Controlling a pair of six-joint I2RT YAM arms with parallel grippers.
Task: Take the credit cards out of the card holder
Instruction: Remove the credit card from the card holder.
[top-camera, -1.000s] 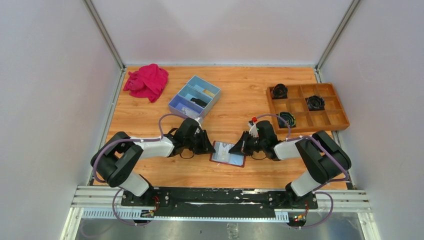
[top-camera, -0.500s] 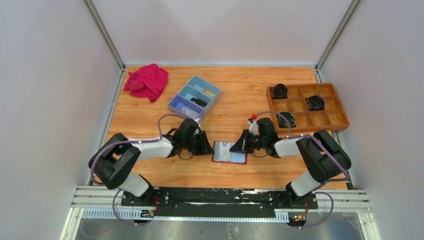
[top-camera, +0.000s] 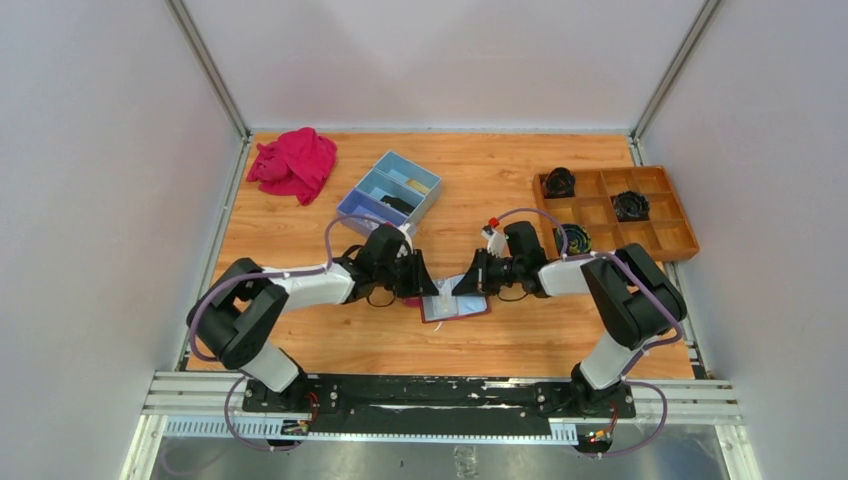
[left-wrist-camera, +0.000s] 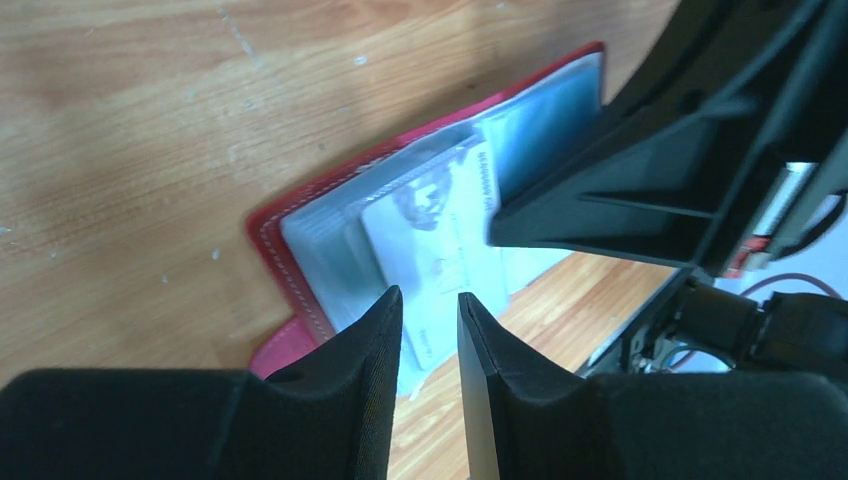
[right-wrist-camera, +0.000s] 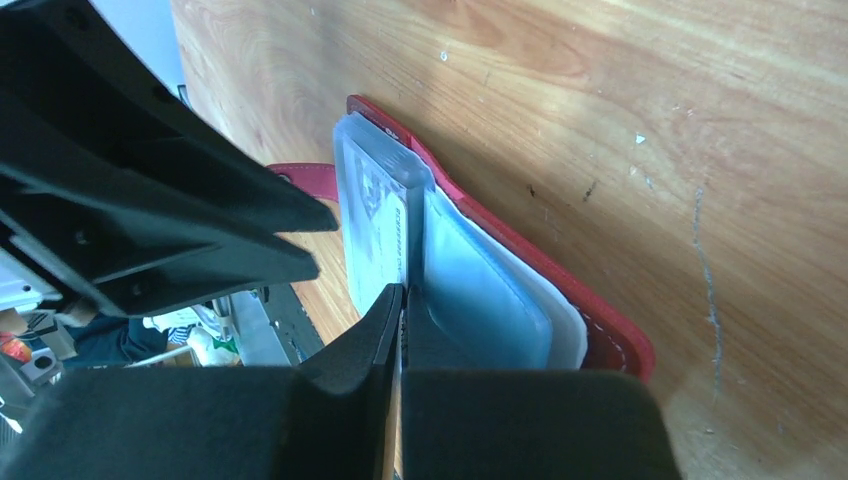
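Status: card holder (top-camera: 455, 308) lies open on the table (top-camera: 500, 180), pinned between the two grippers, red cover down and clear pockets facing up. Credit cards (left-wrist-camera: 440, 250) aren't out yet. At least one whitish printed card sits in a pocket leaf, and I see no card loose on the wood beside the holder, so I'd call extraction barely started, with every card left to pull. Right gripper (right-wrist-camera: 402, 295), on the holder's right, is clamped tight on the edge of a clear pocket leaf and props it up off the cover. Can't tell if it also pinches the card inside. Left gripper (left-wrist-camera: 430, 300), on the holder's left, has its jaws parted by a narrow gap with nothing in them, lined up on the near edge of the printed card. Looks set for the pinch, not made yet. Writing: the card has a line of small print along its edge plus a faint graphic, too blurred to read in either wrist view. No brand legible anywhere. Further out, behind and left of the holder is a blue three-compartment box (top-camera: 362, 222), with a pink cloth (top-camera: 295, 162) beyond it. Behind and right of the holder is a wooden divided tray (top-camera: 600, 172) with dark round items.
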